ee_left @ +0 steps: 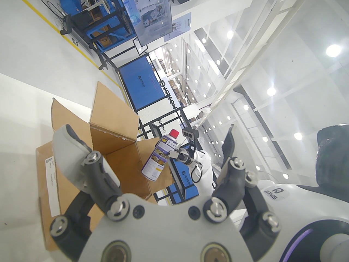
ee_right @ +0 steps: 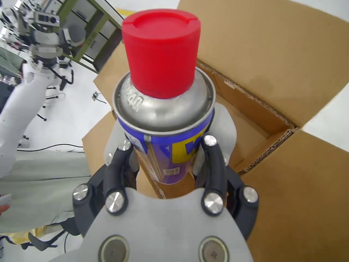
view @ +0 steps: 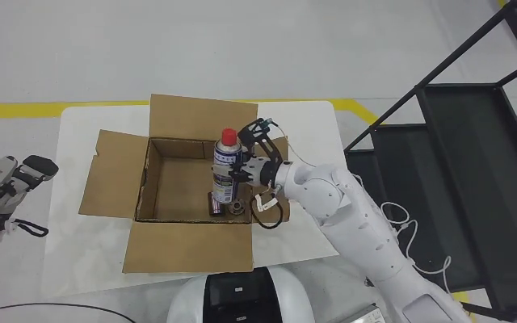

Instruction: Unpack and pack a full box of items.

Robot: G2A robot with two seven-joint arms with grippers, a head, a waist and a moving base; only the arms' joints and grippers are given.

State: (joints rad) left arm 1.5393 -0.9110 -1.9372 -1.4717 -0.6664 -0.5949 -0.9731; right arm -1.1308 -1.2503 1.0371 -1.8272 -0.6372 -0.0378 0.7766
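Right gripper clenched on the body of the spray can, red cap up and long axis near vertical, at the centre of the top view. The can hangs over the right side of the open cardboard box. Left gripper, spread and empty, sits well apart at frame left.

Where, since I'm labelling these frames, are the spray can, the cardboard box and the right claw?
spray can (view: 226,165), top view, on its printed body.
cardboard box (view: 202,113), top view, on its far flap.
right claw (ee_right: 169,140), right wrist view, midway between its fingertips, clamping the spray can.
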